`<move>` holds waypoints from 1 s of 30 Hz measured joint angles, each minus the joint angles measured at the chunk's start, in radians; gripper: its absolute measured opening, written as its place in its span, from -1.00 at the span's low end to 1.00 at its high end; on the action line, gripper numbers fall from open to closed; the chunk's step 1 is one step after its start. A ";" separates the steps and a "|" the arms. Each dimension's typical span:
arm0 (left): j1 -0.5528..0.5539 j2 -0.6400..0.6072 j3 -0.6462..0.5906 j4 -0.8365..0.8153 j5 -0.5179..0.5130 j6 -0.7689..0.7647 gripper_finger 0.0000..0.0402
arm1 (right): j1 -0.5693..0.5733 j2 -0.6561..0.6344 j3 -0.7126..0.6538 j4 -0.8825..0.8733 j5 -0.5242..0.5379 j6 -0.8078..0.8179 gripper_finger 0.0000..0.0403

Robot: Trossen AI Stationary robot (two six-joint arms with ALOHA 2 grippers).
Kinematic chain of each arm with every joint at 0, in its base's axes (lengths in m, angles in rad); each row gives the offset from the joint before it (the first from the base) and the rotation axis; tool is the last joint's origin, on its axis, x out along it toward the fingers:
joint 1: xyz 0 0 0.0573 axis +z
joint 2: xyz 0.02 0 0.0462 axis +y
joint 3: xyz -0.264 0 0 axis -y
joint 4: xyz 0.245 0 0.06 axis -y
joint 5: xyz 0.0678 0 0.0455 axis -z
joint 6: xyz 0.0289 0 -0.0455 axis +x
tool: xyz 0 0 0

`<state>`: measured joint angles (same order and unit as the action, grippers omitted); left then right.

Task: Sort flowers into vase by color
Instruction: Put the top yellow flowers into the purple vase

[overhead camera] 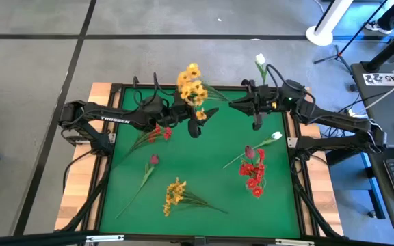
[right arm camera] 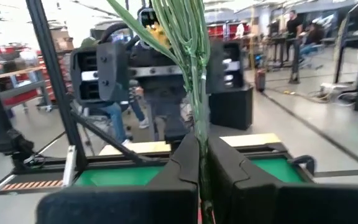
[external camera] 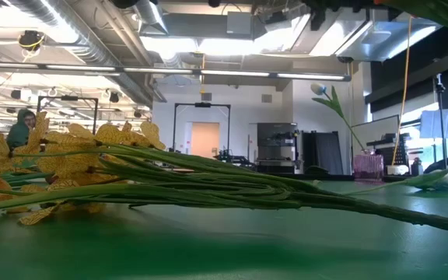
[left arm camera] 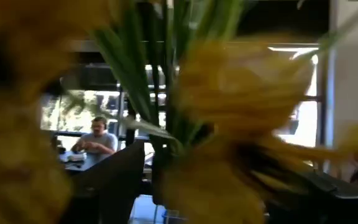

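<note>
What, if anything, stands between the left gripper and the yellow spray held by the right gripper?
Nothing visible does. The right gripper is shut on the stems of the yellow spray, and the open left gripper faces its blooms close up, with no other thing between them.

Both arms reach inward over the surface's far edge; left claw (overhead camera: 195,117) spread, right claw (right arm camera: 202,163) pinched shut.

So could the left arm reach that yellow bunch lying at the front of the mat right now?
Probably yes. The left gripper looks open and empty, and nothing lies over the yellow bunch on the green mat. The right gripper holds the upright yellow spray.
</note>
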<state>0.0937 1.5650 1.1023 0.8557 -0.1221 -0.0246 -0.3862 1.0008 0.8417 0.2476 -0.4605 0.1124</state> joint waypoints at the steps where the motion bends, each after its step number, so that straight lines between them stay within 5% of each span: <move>1: 0.000 0.000 0.000 -0.001 -0.016 0.000 0.48 | 0.000 0.014 0.000 0.015 -0.006 0.010 -0.95; 11: 0.000 0.000 0.000 -0.007 -0.163 0.008 0.35 | 0.000 0.078 0.000 0.038 -0.062 0.026 -0.95; 16: -0.002 0.000 0.000 -0.009 -0.190 0.008 -0.05 | 0.000 0.077 0.000 0.038 -0.067 0.026 -0.95; 22: -0.025 0.000 0.000 -0.017 -0.207 0.008 -0.85 | 0.000 0.077 0.000 0.011 -0.064 0.045 -0.93; 30: -0.055 -0.008 0.002 -0.167 -0.250 0.052 -0.97 | 0.000 0.069 0.059 -0.195 -0.089 0.051 -0.73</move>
<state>0.0386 1.5570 1.1042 0.6891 -0.3721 0.0274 -0.3866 1.0695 0.9010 0.0529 -0.5499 0.1636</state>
